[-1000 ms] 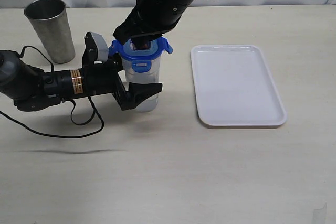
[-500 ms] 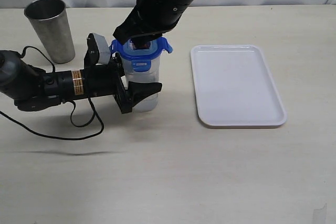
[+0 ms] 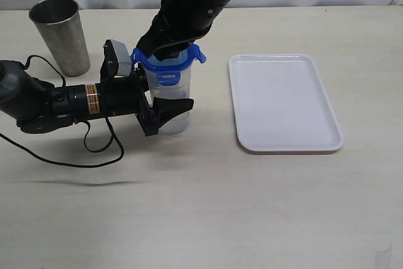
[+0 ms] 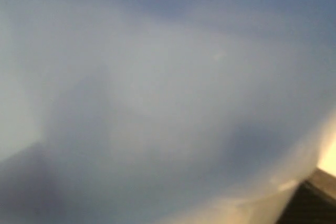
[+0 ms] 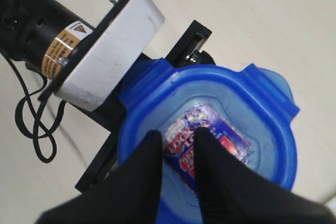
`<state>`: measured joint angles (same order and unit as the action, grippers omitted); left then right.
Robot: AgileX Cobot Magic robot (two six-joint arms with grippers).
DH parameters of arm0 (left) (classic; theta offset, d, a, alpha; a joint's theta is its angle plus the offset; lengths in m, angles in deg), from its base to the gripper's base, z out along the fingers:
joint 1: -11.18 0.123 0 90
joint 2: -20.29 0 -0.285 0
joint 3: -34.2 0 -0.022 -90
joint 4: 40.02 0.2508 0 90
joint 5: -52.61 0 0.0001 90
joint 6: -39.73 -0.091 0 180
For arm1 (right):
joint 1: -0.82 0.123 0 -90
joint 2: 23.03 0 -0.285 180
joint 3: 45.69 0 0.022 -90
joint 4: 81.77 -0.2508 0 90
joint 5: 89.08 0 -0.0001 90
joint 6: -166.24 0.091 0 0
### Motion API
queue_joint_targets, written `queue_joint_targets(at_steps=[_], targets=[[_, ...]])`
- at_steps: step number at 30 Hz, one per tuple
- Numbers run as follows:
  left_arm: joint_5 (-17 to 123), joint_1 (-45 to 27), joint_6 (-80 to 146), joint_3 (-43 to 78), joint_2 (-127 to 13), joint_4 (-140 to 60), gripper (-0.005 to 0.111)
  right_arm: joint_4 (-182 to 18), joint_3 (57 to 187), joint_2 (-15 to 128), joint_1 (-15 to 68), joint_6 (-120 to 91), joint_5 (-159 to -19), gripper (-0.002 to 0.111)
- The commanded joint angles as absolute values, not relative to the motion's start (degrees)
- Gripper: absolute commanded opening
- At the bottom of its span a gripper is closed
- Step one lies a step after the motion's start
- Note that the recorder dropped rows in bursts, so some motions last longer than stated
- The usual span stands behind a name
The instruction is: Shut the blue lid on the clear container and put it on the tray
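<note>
The clear container stands upright on the table, left of the tray. The blue lid sits on its rim with its flaps sticking out. My left gripper reaches in from the left and is shut on the container's lower body. The container's blurred wall fills the left wrist view. My right gripper comes down from above, fingers a little apart, tips over the lid's sticker. Nothing is between the right gripper's fingers.
A grey metal cup stands at the back left. The left arm's black cable loops on the table in front of that arm. The white tray holds nothing.
My left jaws closed in on the container about a second ago. My right fingers, shut before, have just parted slightly over the lid.
</note>
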<state>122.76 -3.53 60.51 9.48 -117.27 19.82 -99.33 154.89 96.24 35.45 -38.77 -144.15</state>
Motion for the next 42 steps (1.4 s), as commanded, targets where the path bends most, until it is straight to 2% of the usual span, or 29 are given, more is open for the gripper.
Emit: queue_joint_targets(at_steps=[1, 9, 13, 18, 26, 42], targets=[[122.57, -3.54, 60.9, 9.76, -117.34, 19.31, 0.0, -99.92, 157.03, 95.62, 35.41, -40.34, -144.7, 0.037], [122.57, -3.54, 60.9, 9.76, -117.34, 19.31, 0.0, -100.52, 158.88, 91.76, 35.64, -44.9, -145.5, 0.038], [122.57, -3.54, 60.9, 9.76, -117.34, 19.31, 0.0, -101.26, 158.88, 89.49, 35.83, -52.72, -151.92, 0.038], [122.57, -3.54, 60.9, 9.76, -117.34, 19.31, 0.0, -91.13, 156.49, 88.24, 40.25, -55.56, -156.83, 0.038], [122.57, -3.54, 60.9, 9.76, -117.34, 19.92, 0.0, -76.23, 150.63, 88.34, 47.56, -53.42, -147.48, 0.038], [122.57, -3.54, 60.9, 9.76, -117.34, 19.92, 0.0, -71.44, 147.59, 91.87, 47.58, -51.68, -144.16, 0.038]])
